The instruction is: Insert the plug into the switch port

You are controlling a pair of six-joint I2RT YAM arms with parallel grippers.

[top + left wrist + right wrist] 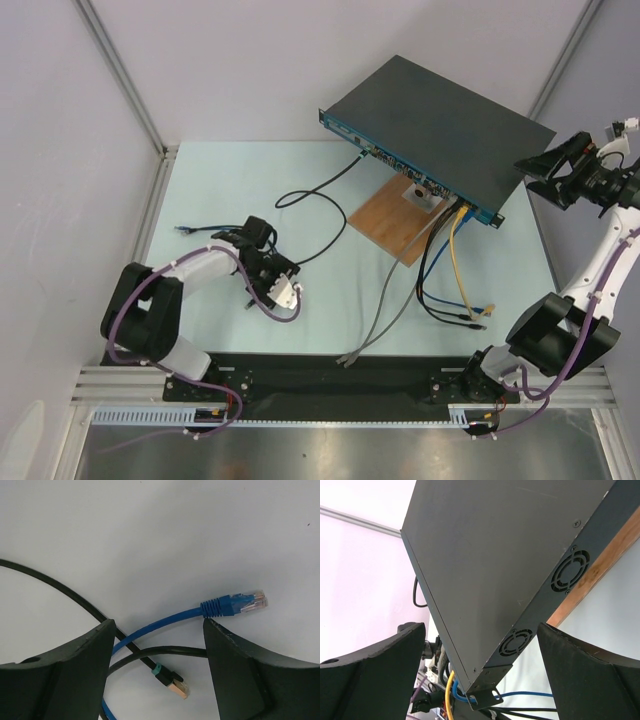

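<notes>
Hovering with jaws apart and empty, the left gripper (157, 625) has the blue plug (235, 605) near three o'clock in its wrist view, long axis lying nine-to-three.

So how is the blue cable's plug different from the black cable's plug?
The blue cable's plug is clear with a blue sleeve; the black cable's plug is gold-coloured with a green collar. In the left wrist view the blue one points right, the black one down-right. Both lie loose on the table, unplugged.
</notes>
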